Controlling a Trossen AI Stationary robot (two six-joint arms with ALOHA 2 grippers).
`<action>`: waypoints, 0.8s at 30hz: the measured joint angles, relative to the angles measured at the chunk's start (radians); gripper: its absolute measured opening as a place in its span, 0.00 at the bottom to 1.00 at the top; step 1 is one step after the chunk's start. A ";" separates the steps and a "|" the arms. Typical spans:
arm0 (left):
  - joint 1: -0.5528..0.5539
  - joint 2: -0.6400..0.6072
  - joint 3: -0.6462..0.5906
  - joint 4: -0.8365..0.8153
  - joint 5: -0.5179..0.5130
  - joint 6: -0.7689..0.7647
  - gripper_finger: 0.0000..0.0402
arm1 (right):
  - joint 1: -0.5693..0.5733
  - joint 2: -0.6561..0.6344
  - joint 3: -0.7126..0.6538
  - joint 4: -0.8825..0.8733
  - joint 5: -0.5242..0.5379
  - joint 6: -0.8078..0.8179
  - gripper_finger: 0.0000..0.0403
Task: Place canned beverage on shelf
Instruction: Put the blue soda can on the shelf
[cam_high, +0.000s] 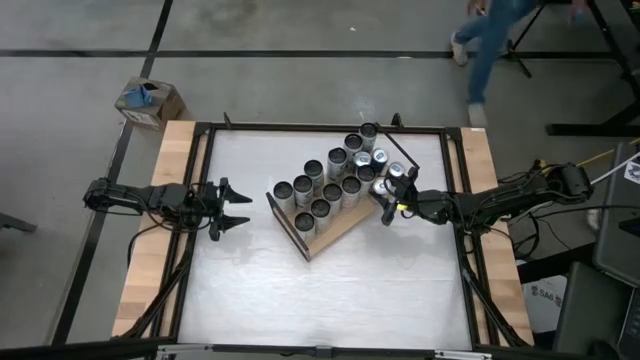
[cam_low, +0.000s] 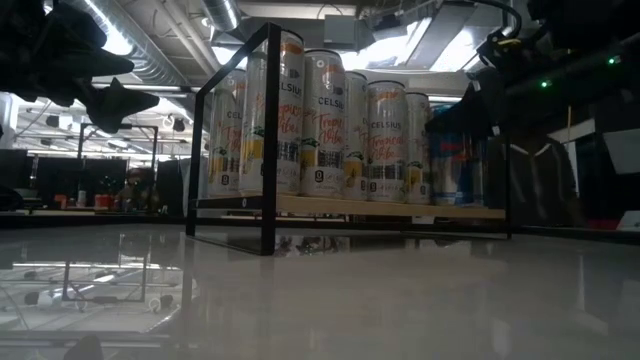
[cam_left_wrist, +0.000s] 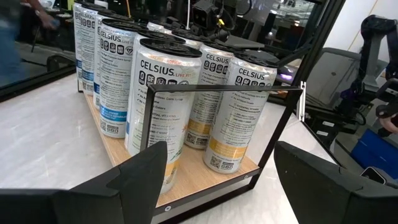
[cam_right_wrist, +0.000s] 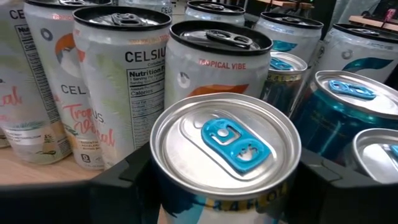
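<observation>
The shelf (cam_high: 336, 232), a light wood board in a thin dark frame, stands slantwise mid-table and carries several upright cans (cam_high: 322, 190). A canned beverage with a silver top and a blue tab (cam_right_wrist: 227, 146) is upright at the shelf's right end, among other blue-tabbed cans. My right gripper (cam_high: 385, 194) is part open around it. My left gripper (cam_high: 243, 208) is open and level near the table's left edge. It points at the shelf (cam_left_wrist: 199, 180) and holds nothing. My right gripper has the can's upper wall (cam_right_wrist: 163, 186), just under the rim, between its two fingers, one on each side. The fingers come from the table's right side, almost level and tipped slightly down. The can stands upright. Its bottom rests on the board.
Tall white cans (cam_right_wrist: 106, 81) crowd close behind the can at my right gripper, and blue ones (cam_right_wrist: 348, 118) stand beside it. Bare white table (cam_high: 320, 300) lies toward the near edge. A cardboard box (cam_high: 150, 100) sits on the floor beyond the far left corner. A person (cam_high: 490, 40) walks beyond the far edge.
</observation>
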 joint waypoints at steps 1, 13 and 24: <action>0.000 0.000 0.000 0.000 0.000 0.000 0.72 | 0.000 0.000 0.000 0.000 -0.001 0.000 0.58; 0.000 0.000 0.000 0.000 0.000 0.000 0.72 | 0.000 0.000 0.000 0.002 0.000 -0.024 0.79; 0.000 0.000 0.000 0.000 0.000 0.000 0.72 | 0.002 0.000 0.000 0.051 0.000 -0.036 0.81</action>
